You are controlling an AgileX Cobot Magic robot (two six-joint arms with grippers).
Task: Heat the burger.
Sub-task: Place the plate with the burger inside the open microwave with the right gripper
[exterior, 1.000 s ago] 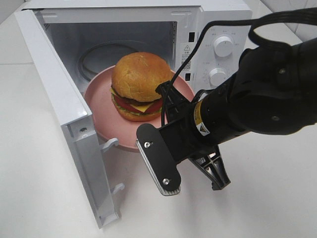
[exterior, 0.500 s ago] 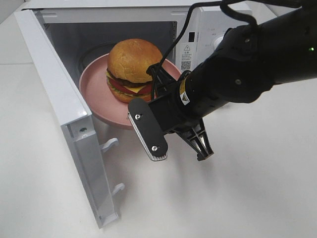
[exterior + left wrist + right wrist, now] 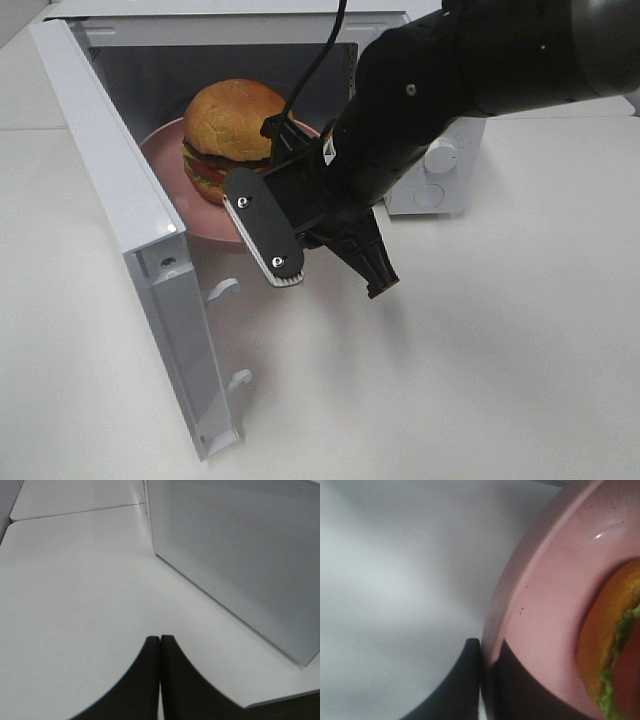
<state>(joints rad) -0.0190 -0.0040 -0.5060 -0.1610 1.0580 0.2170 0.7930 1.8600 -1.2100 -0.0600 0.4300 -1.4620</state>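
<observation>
White microwave (image 3: pixel 230 25) stands with its door (image 3: pixel 120 200) swung wide, and the pink plate (image 3: pixel 205 215) sits partway into the cavity, near rim seemingly past the sill, carrying the burger (image 3: pixel 232 125) upright at its middle. Right gripper (image 3: pixel 487 652) is pinched tight on that near rim, so the burger lies beyond the fingers (image 3: pixel 465 690), back and to the left, and the right arm is plainly nearer; left gripper (image 3: pixel 160 642), fingers (image 3: pixel 142 685) pressed together on nothing, hangs outside the door.

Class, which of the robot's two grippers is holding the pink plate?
The right gripper, clamped on the rim of the pink plate; the left gripper is shut on nothing.
</observation>
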